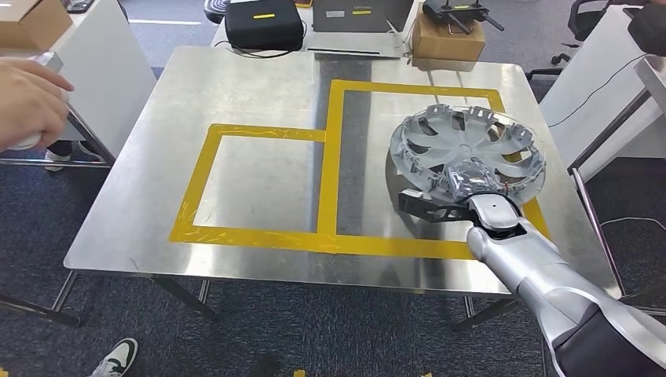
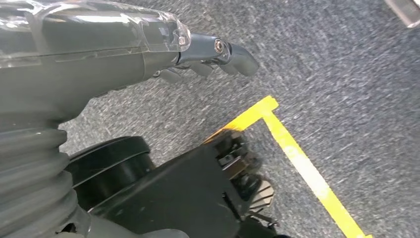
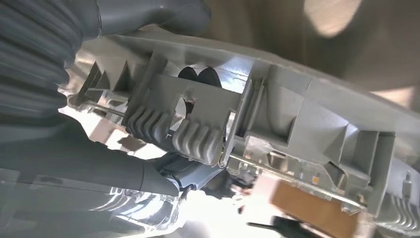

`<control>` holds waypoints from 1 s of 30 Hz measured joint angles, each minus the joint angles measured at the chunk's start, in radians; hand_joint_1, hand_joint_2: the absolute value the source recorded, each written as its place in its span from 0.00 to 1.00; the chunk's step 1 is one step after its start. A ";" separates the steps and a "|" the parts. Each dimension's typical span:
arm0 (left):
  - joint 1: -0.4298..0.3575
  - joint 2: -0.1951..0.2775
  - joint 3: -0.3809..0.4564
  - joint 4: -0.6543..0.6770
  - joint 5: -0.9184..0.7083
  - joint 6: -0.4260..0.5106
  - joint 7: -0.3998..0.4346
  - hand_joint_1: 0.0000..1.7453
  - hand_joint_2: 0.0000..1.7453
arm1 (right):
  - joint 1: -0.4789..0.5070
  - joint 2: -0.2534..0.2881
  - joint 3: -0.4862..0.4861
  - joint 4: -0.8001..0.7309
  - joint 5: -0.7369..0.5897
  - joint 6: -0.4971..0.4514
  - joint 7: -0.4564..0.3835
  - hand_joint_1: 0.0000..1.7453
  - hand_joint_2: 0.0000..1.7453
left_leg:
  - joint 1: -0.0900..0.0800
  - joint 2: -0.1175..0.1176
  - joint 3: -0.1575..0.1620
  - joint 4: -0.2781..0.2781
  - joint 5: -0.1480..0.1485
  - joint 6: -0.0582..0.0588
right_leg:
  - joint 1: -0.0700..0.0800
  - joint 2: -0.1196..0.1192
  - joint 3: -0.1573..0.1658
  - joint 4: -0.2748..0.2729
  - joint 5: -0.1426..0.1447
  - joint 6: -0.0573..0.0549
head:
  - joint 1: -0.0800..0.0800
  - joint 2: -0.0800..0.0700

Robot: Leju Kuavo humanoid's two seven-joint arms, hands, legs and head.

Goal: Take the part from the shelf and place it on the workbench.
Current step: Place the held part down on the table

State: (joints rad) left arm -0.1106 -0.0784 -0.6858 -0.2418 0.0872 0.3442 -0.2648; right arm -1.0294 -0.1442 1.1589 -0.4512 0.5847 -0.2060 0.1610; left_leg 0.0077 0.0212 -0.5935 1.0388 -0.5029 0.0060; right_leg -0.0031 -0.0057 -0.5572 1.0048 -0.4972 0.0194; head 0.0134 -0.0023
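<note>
Right fingers (image 3: pixel 198 141) curled around a ribbed clip on the underside rim of the part (image 1: pixel 468 148), thumb over the outer edge, so the right hand (image 1: pixel 463 196) grips the near rim. Part a grey wheel cover with curved spokes, tilted with its near edge lifted in the hand; far edge low over the bench (image 1: pixel 251 86), contact there impossible to tell. Sits over the larger yellow taped outline (image 1: pixel 334 118), on the bench's right side. Smaller taped square (image 1: pixel 208 157) to the left. Left hand (image 2: pixel 208 62) hanging low over grey carpet (image 2: pixel 346 74), fingers loosely curled, holding nothing. Yellow floor tape (image 2: pixel 297 153) beneath it. At the far edge: black case (image 1: pixel 263 27), cardboard box (image 1: pixel 448 39). A person's hand (image 1: pixel 27 98) at the left edge, beside a white table (image 1: pixel 102 63).
</note>
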 joint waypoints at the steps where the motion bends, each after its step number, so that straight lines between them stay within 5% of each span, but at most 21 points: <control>1: -0.003 0.000 -0.001 0.000 0.000 0.000 0.001 0.00 1.00 | 0.006 0.014 0.000 -0.002 0.003 0.002 -0.001 1.00 1.00 | 0.000 0.000 0.000 0.000 0.000 0.000 | 0.000 0.000 0.000 0.000 0.000 0.000 | 0.000 0.000; 7: -0.004 0.000 -0.014 0.000 0.000 -0.003 0.010 0.00 1.00 | 0.040 0.056 0.000 -0.003 0.005 0.011 -0.007 1.00 1.00 | 0.000 -0.007 0.000 -0.001 0.000 0.000 | 0.000 -0.001 0.000 0.000 0.000 0.000 | 0.000 0.000; 30: -0.003 0.012 -0.050 0.000 0.000 -0.013 0.030 0.00 1.00 | 0.062 0.062 -0.023 0.005 -0.011 0.019 -0.004 1.00 1.00 | 0.000 -0.021 0.000 -0.001 0.000 0.000 | 0.000 -0.007 0.002 -0.001 0.000 0.000 | 0.000 0.000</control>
State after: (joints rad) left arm -0.1140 -0.0661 -0.7357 -0.2415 0.0867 0.3313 -0.2350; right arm -0.9676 -0.0822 1.1355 -0.4465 0.5737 -0.1868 0.1572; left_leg 0.0078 -0.0001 -0.5933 1.0376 -0.5024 0.0056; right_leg -0.0034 -0.0125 -0.5551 1.0042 -0.4975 0.0193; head 0.0134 -0.0023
